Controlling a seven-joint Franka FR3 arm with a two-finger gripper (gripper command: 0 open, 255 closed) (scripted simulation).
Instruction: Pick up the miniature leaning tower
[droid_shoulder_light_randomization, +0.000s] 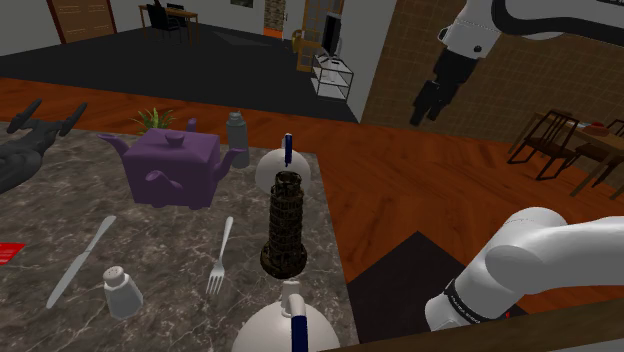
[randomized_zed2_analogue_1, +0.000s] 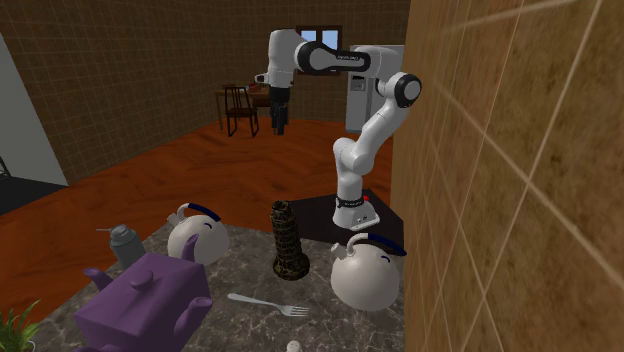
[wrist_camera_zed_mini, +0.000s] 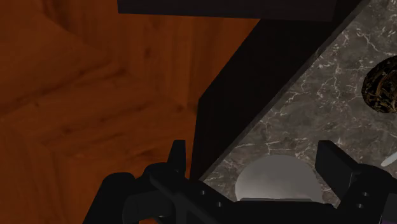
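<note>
Overhead, the gripper (wrist_camera_zed_mini: 254, 158) hangs parted and empty, the dark leaning tower (wrist_camera_zed_mini: 383, 84) partly cut off in the wrist view.

Shoulder view: beside the stand (droid_shoulder_light_randomization: 390, 285), down over the table (droid_shoulder_light_randomization: 170, 240). Second exterior view: at the table's opposite end, facing the arm (randomized_zed2_analogue_1: 372, 130); both share the tower (droid_shoulder_light_randomization: 283, 220). Wrist view: high, apparently above the table edge.

No text or label can be read.
</note>
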